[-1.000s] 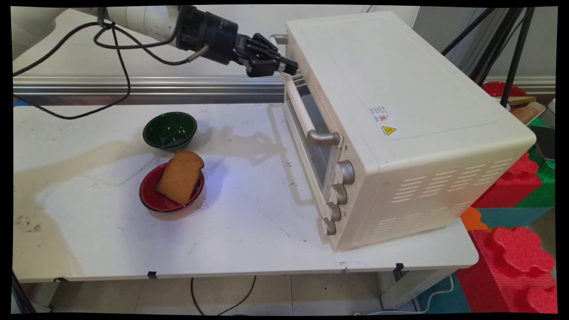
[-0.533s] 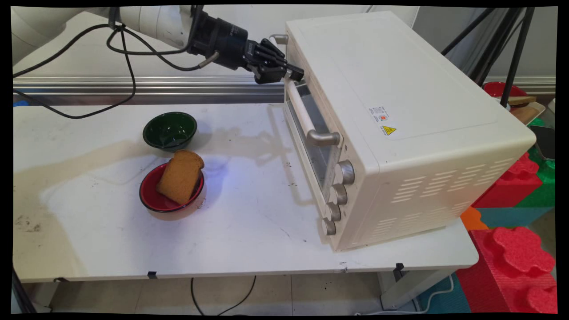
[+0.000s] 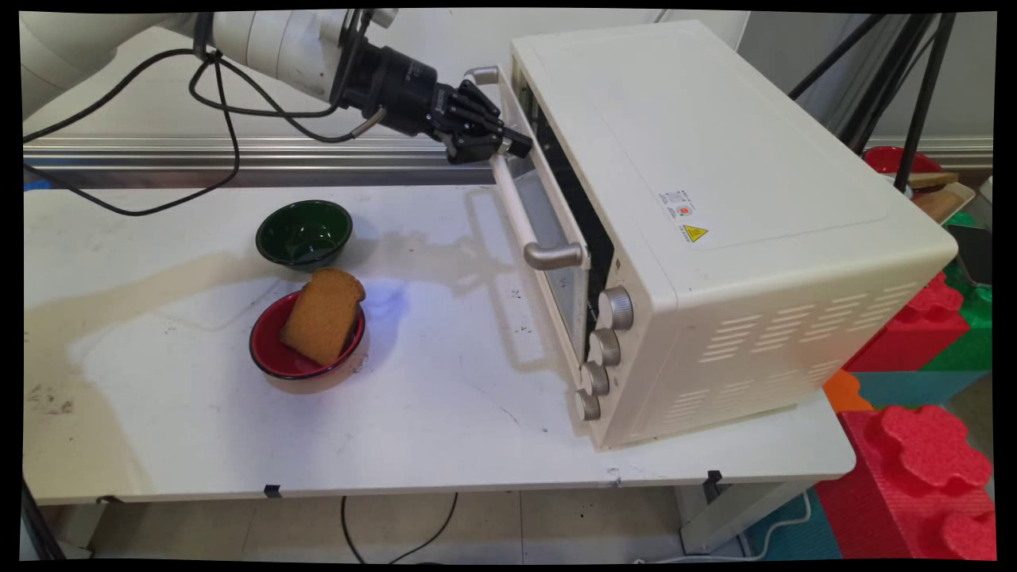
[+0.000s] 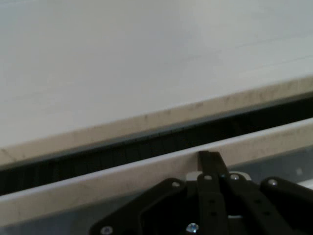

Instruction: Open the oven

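End effector (image 3: pixel 508 145) (image 4: pixel 209 157) fully shut beside the far end of the toaster oven's door handle (image 3: pixel 516 208), fingers pressed together over the door's top edge. Door (image 3: pixel 548 238) tilted ajar, dark gap between it and the oven body (image 3: pixel 715 199). Below and to the near left on the counter (image 3: pixel 445 397): green bowl (image 3: pixel 303 232), then red bowl (image 3: pixel 298 349) holding a toast slice (image 3: pixel 322 314).
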